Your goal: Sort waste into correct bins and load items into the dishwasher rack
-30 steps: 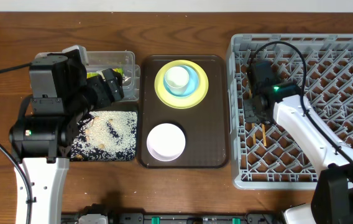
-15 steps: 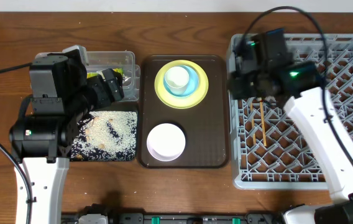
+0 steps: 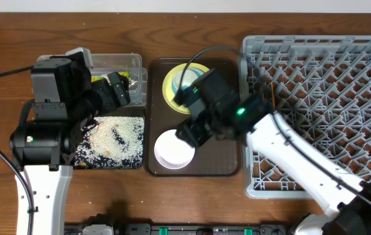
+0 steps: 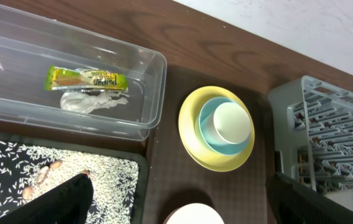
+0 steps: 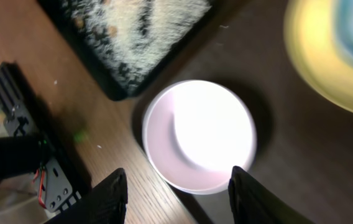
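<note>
My left gripper [image 4: 179,186] is spread as wide as it goes with nothing in it, hanging near the clear rectangular plastic tub [image 4: 155,78]. My right gripper [image 5: 179,190] has its 2 fingers [image 5: 111,196] partway apart and is empty too. It's hovering above the round glossy white bowl [image 5: 198,134], which sits on the big dark brown serving tray [image 5: 282,149].

Only the left wrist camera shows the inside of the tub properly: the small yellow-green snack wrapper [image 4: 86,79] lies flat, with the crumpled white napkin [image 4: 92,101] touching it just below. From overhead the tub is mostly under my left arm.

That same camera gets the stack clean: small white cup [image 4: 232,122] inside the light blue bowl [image 4: 207,121] on the round yellow plate [image 4: 189,142]. Overhead, my right arm covers the lower right part of that stack, and in the right wrist view the plate's just a yellow blur cut off at the edge.

The shallow black tray [image 3: 136,163] beside the tub is speckled with loose white rice scraps [image 3: 123,127], plus a few tan bits I can't identify. The large square grey plastic dishwasher rack [image 3: 329,85], all lattice and pegs, sits on the right. There's a thin wooden chopstick [image 3: 274,90] in it near the left wall, but I can't tell if that's 1 or 2.
</note>
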